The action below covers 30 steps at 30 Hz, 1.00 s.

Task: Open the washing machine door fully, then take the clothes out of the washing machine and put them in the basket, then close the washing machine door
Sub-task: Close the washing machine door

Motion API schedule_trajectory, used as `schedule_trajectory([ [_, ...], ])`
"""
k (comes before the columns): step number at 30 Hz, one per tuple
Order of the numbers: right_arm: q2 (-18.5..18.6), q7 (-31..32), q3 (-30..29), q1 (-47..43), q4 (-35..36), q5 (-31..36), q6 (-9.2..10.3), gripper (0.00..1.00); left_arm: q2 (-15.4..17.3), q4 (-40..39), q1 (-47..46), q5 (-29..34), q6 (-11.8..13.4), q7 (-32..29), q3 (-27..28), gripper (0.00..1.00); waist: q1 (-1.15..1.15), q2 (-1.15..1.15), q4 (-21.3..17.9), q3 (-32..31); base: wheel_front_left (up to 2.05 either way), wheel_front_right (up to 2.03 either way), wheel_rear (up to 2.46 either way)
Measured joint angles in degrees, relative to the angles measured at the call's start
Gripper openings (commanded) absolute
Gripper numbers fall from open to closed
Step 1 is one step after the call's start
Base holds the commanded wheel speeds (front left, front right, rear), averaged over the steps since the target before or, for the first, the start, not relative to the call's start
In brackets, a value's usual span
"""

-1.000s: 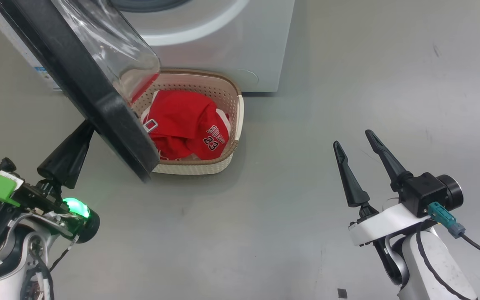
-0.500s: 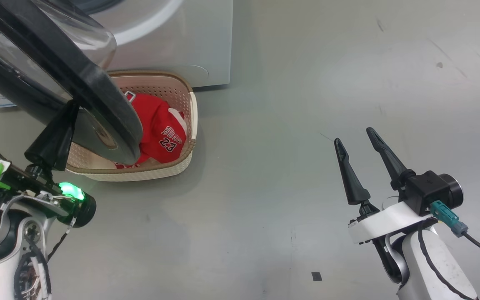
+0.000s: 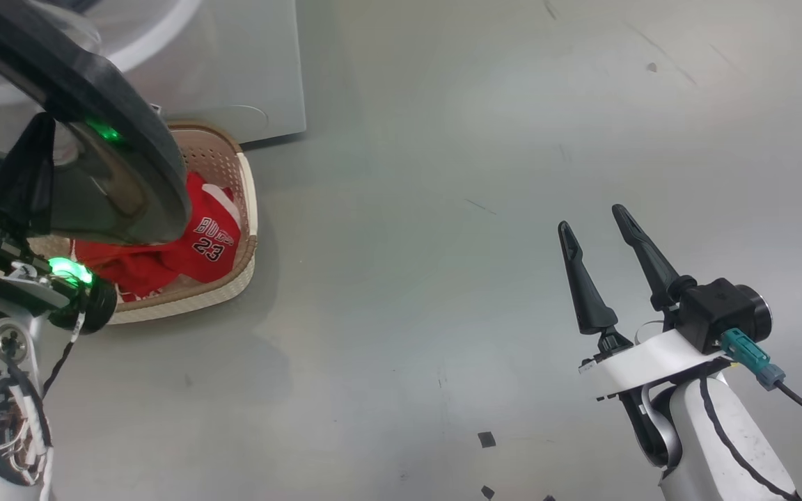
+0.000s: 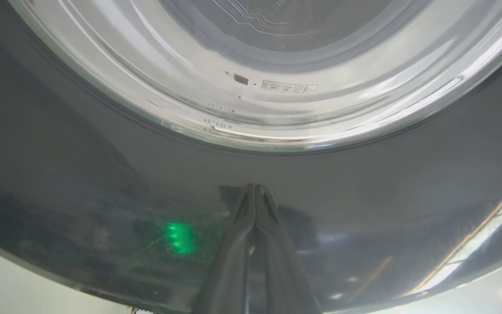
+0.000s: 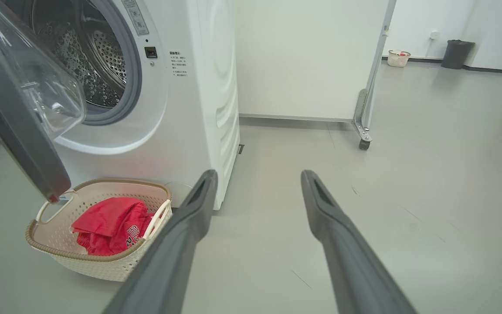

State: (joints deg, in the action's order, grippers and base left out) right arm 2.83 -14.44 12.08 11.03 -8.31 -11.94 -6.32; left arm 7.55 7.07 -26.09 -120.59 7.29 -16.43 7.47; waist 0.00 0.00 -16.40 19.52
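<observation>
The washing machine door hangs part open at the upper left, its black rim over the basket. My left gripper is shut, and its tips rest against the door's glossy outer rim, below the glass bowl. The left gripper holds nothing. Red clothes marked 23 lie in the cream basket in front of the white washing machine. The clothes are partly hidden by the door. The steel drum shows behind the door. My right gripper stands open over bare floor, and nothing lies between the fingers of the right gripper.
Grey floor stretches wide to the right of the machine. A wheeled partition stands by the far wall, with a second small basket and a dark bin beyond. Small black tape marks dot the floor.
The head camera has turned, sliding the whole scene left. My shut left gripper has pushed the door round toward the machine, covering more of the basket. The right gripper stays open.
</observation>
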Motion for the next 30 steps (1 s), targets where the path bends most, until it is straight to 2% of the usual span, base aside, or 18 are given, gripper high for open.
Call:
schedule_trajectory([
  [10,-0.12,0.00,0.70,0.15,0.34,-2.64,1.00,1.00,0.47,2.35,-3.95,-0.26,0.00,3.24,-1.18,0.00,0.00,0.00,-5.30,0.99,0.00,0.00,0.00],
  [15,-0.18,0.00,0.04,0.13,0.68,-2.66,1.63,1.00,0.36,3.41,-5.06,-0.41,0.00,3.46,-3.00,0.00,0.00,0.00,-6.09,1.11,0.00,0.00,0.00],
  [18,-0.22,0.00,-0.75,0.13,1.26,-2.66,2.37,1.00,0.33,3.92,-5.36,-0.41,0.00,3.07,-4.56,0.00,0.00,0.00,-5.73,0.96,0.00,0.00,0.00],
  [26,-0.25,0.00,-1.34,0.14,1.63,-1.78,2.36,1.00,0.35,5.19,-4.98,-0.37,0.00,1.83,-6.44,0.00,0.00,0.00,-3.06,-0.16,0.00,0.00,0.00],
  [30,-0.25,0.00,-1.64,0.13,1.47,-0.97,2.35,1.00,0.71,4.82,-2.02,1.70,-0.01,-0.99,-10.34,0.00,0.00,0.00,-1.20,-1.31,0.00,0.00,0.00],
])
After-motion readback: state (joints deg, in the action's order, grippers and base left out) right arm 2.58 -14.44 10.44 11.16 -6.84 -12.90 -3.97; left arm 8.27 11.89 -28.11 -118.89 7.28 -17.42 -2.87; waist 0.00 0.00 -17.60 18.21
